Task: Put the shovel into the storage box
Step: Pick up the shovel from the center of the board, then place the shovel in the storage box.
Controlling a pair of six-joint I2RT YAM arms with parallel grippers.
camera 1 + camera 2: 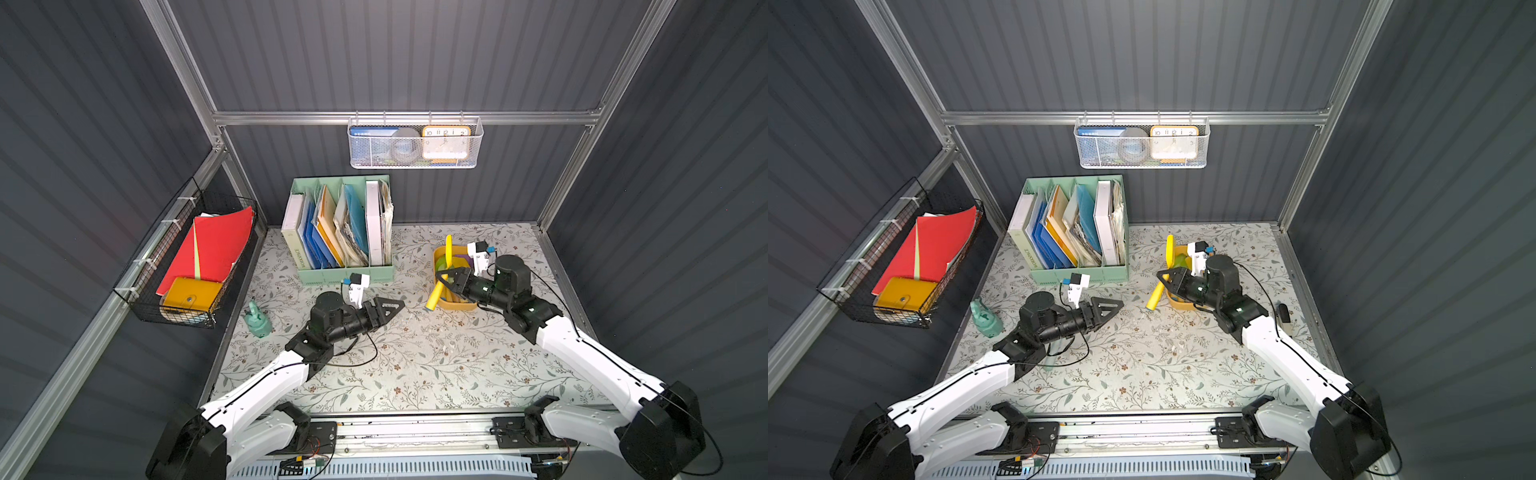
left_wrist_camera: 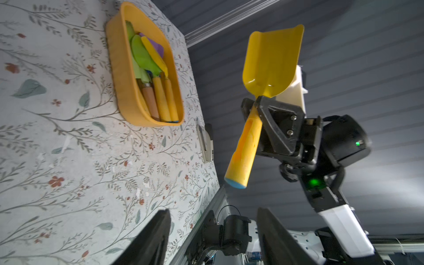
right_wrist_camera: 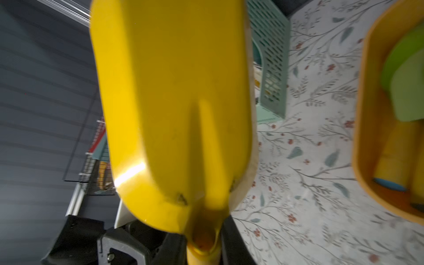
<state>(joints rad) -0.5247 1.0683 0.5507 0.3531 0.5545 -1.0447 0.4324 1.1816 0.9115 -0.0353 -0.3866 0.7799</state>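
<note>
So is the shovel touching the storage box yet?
Apart. The left wrist view shows the shovel held up by the right gripper, with bare table and wall between it and the storage box.

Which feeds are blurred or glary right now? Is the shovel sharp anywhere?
Right wrist: shovel in close-up, soft, with a glare streak. Left wrist: shovel, right pincer and storage box all sharp. Both top views: evenly lit and sharp.
</note>
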